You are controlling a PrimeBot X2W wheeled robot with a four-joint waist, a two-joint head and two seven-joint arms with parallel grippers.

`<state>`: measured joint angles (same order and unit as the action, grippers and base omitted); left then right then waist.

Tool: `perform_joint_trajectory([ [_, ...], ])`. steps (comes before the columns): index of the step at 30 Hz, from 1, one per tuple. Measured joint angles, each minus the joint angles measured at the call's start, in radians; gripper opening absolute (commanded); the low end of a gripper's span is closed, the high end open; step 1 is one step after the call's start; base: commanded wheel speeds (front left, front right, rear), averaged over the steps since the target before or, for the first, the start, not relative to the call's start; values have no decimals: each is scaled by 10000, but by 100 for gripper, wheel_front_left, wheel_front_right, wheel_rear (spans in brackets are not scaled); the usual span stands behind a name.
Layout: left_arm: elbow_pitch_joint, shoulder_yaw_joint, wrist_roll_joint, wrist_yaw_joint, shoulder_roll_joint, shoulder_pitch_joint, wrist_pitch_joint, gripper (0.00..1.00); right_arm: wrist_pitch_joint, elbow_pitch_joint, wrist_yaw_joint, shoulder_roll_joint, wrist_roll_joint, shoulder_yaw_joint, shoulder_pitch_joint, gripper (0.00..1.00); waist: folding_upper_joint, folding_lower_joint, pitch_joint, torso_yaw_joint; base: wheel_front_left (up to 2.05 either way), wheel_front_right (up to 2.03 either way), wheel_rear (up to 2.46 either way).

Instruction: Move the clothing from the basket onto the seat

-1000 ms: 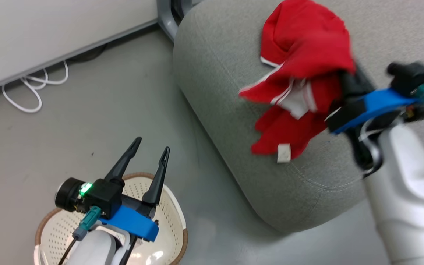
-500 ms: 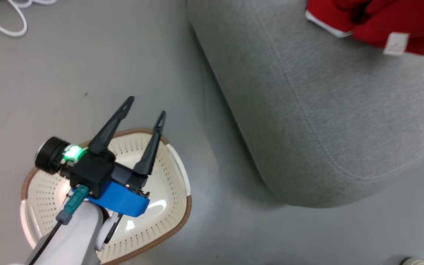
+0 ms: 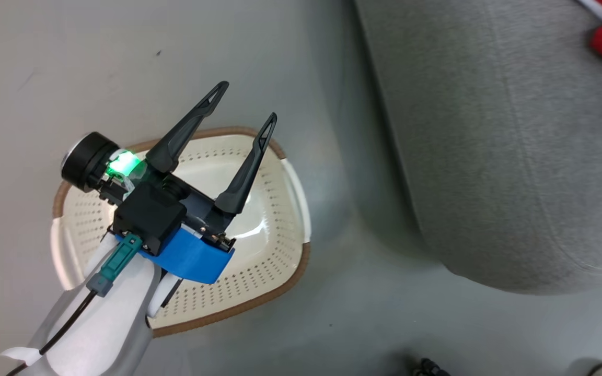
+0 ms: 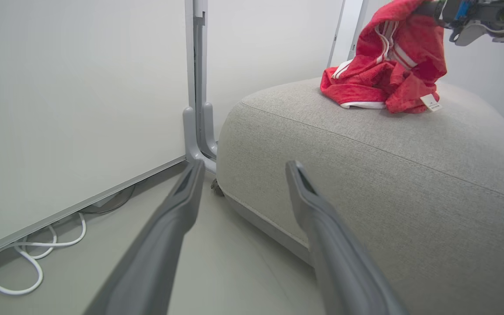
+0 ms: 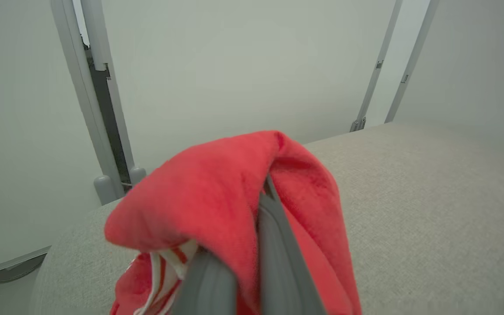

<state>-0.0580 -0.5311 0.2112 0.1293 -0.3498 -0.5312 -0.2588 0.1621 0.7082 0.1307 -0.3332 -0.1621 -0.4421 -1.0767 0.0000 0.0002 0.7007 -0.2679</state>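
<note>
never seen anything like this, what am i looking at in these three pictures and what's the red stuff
It is a two-armed robot, and each picture comes from one of its cameras. The head view looks down from the robot's head. The black two-fingered claw there is its left gripper, open and empty. It hangs above a cream basket standing on the floor beside a big grey seat. No clothes show in the part of the basket that can be seen.

The left wrist view looks along that gripper's fingers towards the seat, where red clothing with white stripes partly lies on it. The right wrist view looks along the right gripper, which is shut on the top of that red cloth and holds it up above the seat.
</note>
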Motion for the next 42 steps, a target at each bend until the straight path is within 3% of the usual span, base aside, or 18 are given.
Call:
perform_joint_trajectory([
  [3, 6, 8, 2, -8, 79, -36, -15, 100, 134, 545, 0, -40, 257, -236, 17, 0, 0, -1, 180, 353, 0, 0, 0],
  [4, 4, 15, 2, -12, 92, -36, -17, 100, 155, 708, 0, -46, 355, -242, 15, 32, 0, 0, 228, 456, 0, 0, 0],
  [5, -8, 36, 2, -15, 94, -36, -19, 100, 155, 884, 0, -58, 483, -234, 13, 76, 0, 0, 272, 552, 0, 0, 0],
  [6, -21, 54, 2, -31, 100, -36, -25, 100, 150, 1047, 0, -59, 543, -253, 8, 100, 0, 0, 304, 632, 0, 0, 0],
  [24, -48, 848, 150, -56, 811, 504, -29, 100, 608, 2086, 0, -192, 982, 424, 182, 100, 0, -1, -621, 863, 0, 0, 0],
  [34, -784, 1572, 537, -52, 1352, 1534, -29, 100, 874, 2013, 0, 98, 1041, 1337, 1555, 100, 0, -3, -2168, 908, 0, 0, 0],
  [42, -1331, 2474, 617, -36, 1747, 2814, -31, 100, 978, 1269, 0, 644, 1158, 2658, 3281, 100, 0, -3, -3729, 994, 0, 0, 0],
])
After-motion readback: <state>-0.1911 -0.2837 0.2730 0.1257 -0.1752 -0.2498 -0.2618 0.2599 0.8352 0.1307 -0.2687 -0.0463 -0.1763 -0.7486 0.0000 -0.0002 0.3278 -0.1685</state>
